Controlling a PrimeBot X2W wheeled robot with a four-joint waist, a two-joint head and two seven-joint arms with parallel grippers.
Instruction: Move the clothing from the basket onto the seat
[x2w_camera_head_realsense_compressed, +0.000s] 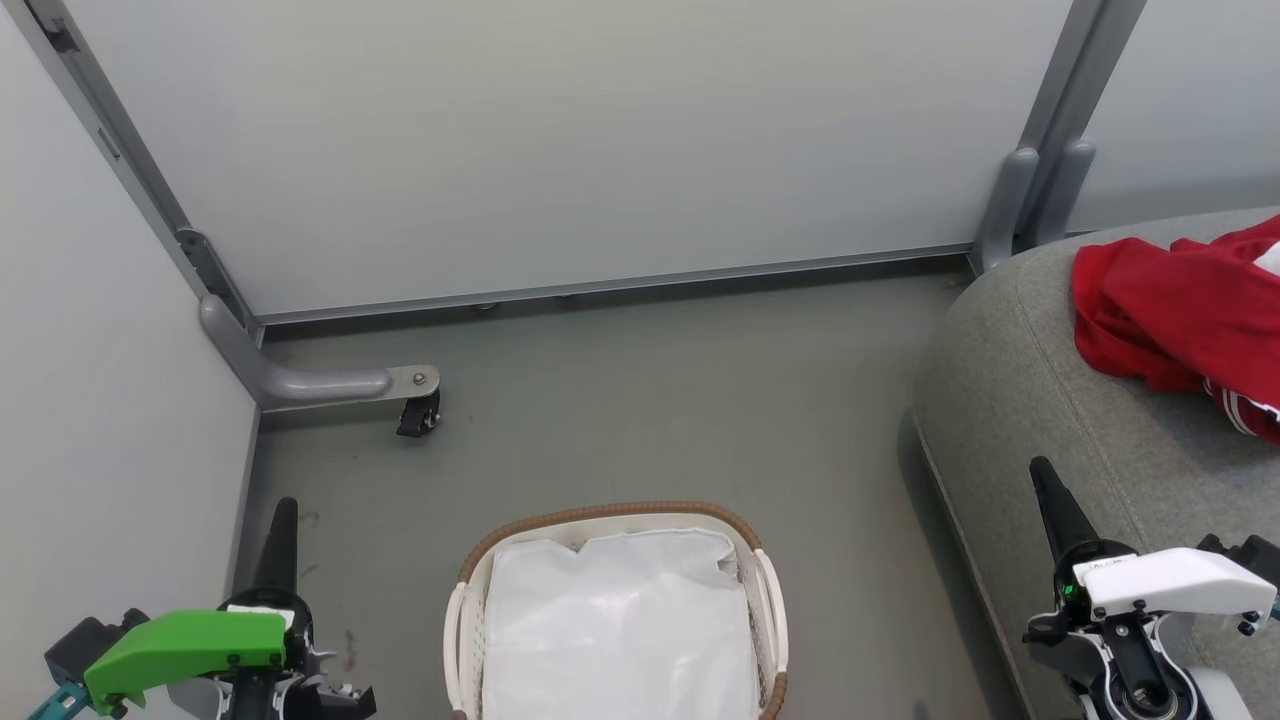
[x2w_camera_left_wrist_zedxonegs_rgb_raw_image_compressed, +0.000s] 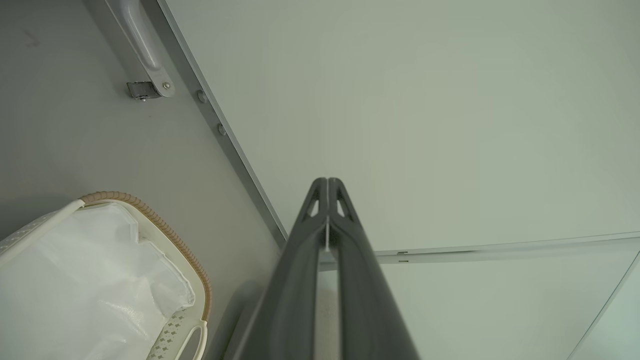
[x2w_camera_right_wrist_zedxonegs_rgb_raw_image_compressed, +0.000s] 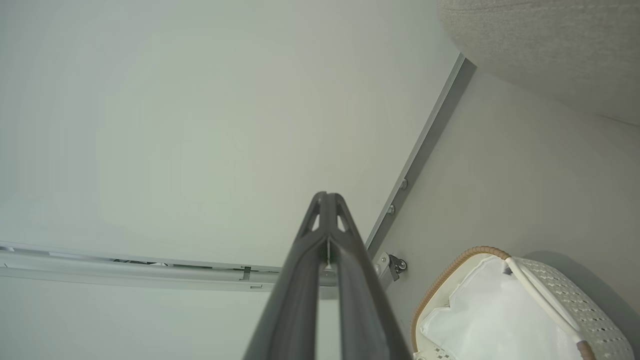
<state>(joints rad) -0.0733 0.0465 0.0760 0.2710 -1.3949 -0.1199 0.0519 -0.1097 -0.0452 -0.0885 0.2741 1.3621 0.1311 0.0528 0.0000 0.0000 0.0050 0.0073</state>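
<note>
Left end effector (x2w_camera_head_realsense_compressed: 284, 515) and right end effector (x2w_camera_head_realsense_compressed: 1045, 475) are each seen closed, empty; a brown-rimmed white plastic basket (x2w_camera_head_realsense_compressed: 610, 511) is set between them, red fabric clothing (x2w_camera_head_realsense_compressed: 1160, 310) beyond the right, on a grey upholstered seat (x2w_camera_head_realsense_compressed: 1010, 400).

Crumpled red white-striped clothing (x2w_camera_head_realsense_compressed: 1165, 305) lies on the light grey upholstered seat (x2w_camera_head_realsense_compressed: 1010, 400) beyond the right gripper (x2w_camera_head_realsense_compressed: 1041, 467); the brown-rimmed white plastic basket (x2w_camera_head_realsense_compressed: 600, 512) stands between it and the left gripper (x2w_camera_head_realsense_compressed: 288, 506).

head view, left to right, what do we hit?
left gripper, fingers shut → basket → seat → clothing, lying on the seat at the right edge.
</note>
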